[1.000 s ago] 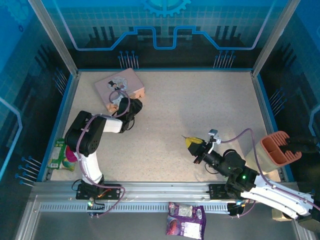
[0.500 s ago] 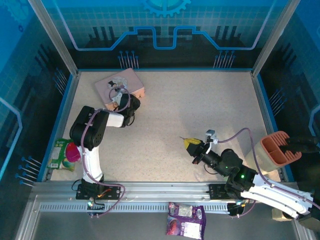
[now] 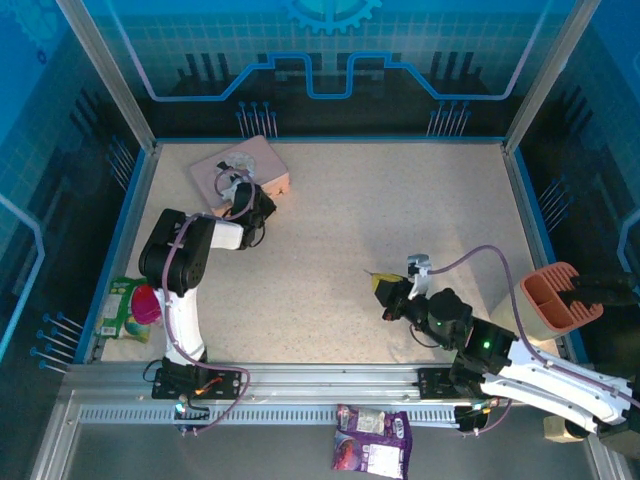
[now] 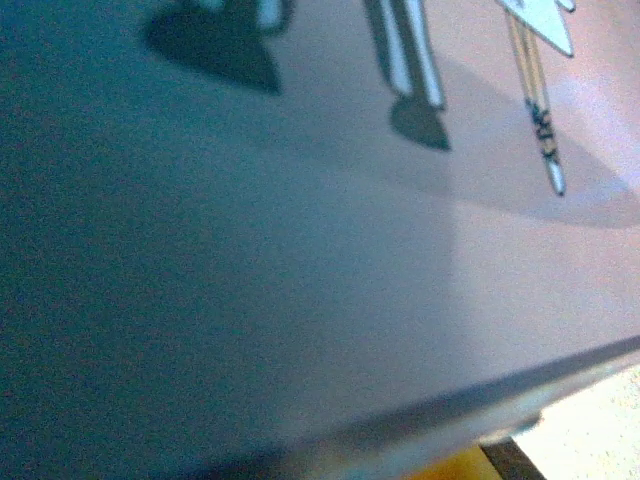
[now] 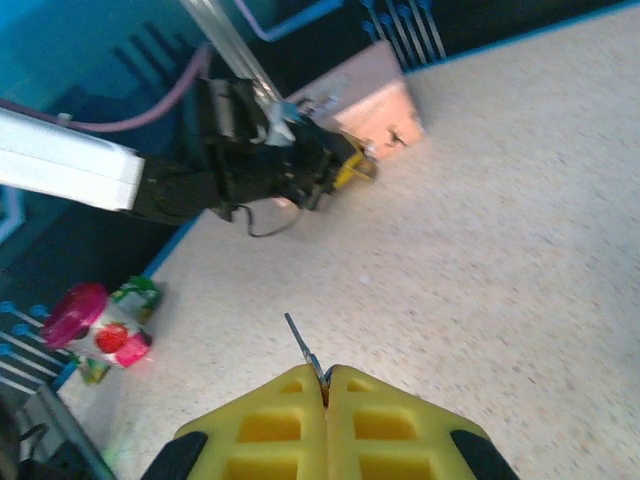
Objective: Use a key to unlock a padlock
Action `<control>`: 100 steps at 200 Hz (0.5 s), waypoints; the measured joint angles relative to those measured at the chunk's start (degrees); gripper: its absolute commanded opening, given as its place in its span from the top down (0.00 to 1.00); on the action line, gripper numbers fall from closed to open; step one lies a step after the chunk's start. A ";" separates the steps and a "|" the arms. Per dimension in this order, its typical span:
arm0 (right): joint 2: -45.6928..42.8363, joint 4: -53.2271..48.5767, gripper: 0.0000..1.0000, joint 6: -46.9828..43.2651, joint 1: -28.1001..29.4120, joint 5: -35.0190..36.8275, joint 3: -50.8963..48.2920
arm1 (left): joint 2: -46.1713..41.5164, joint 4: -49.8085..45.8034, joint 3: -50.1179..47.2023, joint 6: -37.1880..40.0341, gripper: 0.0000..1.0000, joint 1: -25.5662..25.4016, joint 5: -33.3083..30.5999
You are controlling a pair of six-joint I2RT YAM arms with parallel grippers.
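Change: since the earlier frames, the left gripper has been brought up against the near edge of the pink box, a flat rectangular one with a printed lid. The right gripper has been shifted a little nearer its base over the speckled beige surface.
Left gripper: it is pressed close to the box. Its jaws are almost closed. Whether they are still closing cannot be told.
Right gripper: it is closed on the thin silvery metal key, which is pinched at one end between the yellow fingertips so that its shaft juts forward.
Padlock: the small brass-coloured padlock cannot be made out. It is judged to sit at the box edge by the left gripper, well apart from the key.
Handling, key: it is judged light, stiff and slick, and easily twisted in the pinch. It is best held by its broad head.
Handling, padlock: it is judged small, hard and free to swing. Its body is best clamped across the flat sides, with the keyhole left exposed.
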 measured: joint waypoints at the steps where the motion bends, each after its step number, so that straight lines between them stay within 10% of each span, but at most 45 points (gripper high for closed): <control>1: 0.09 -0.15 1.00 0.13 0.00 0.09 0.02 | 0.00 0.09 -0.07 0.09 0.94 0.00 0.04; 100: 13.33 -8.81 1.00 7.52 0.02 1.16 8.39 | -11.26 -5.11 -11.28 9.16 1.00 -1.05 17.29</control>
